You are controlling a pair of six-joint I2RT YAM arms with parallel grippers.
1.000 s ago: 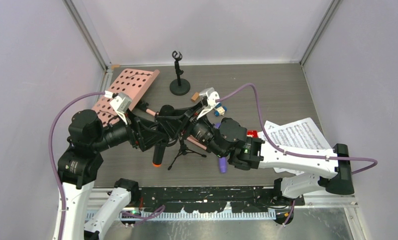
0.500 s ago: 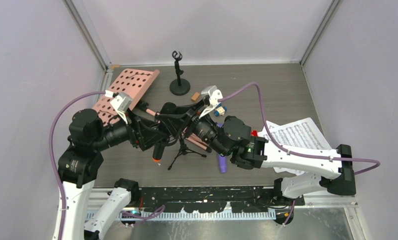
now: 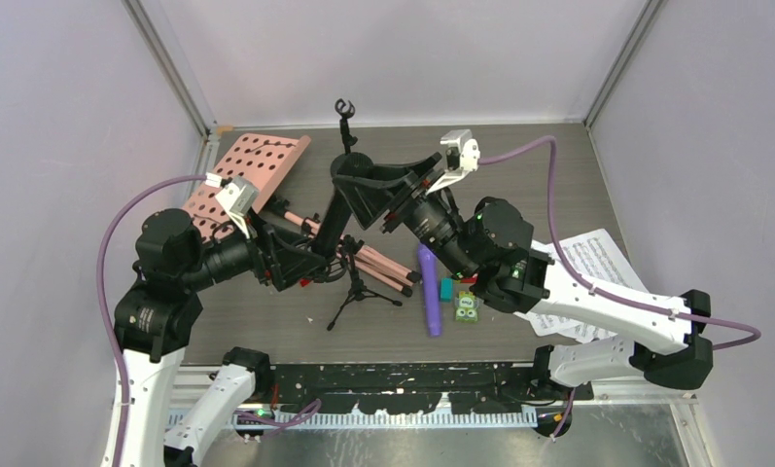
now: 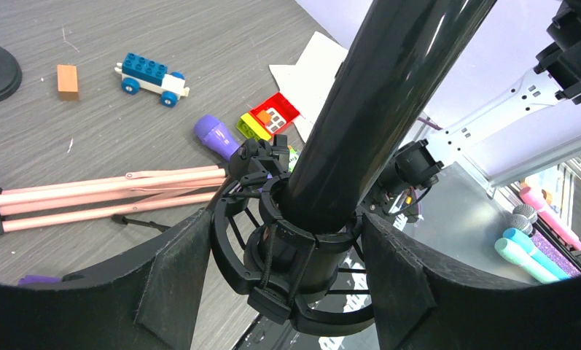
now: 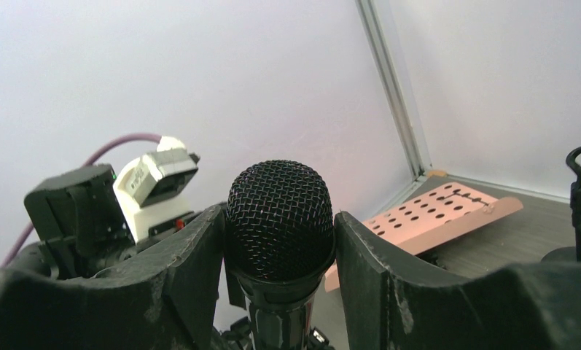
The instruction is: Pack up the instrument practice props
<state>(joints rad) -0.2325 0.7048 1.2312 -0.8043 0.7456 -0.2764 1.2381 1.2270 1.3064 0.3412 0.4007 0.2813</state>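
Right claw (image 5: 278, 222) pinching black microphone (image 5: 278, 200) by mesh head; left claw (image 4: 286, 233) clamped on tripod mic support (image 4: 302, 281) ringing its barrel.

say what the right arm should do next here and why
Probably draw the right gripper back along the shaft, sliding the black microphone out of the mic support clip: it pinches the mesh head while the left gripper braces the clip.
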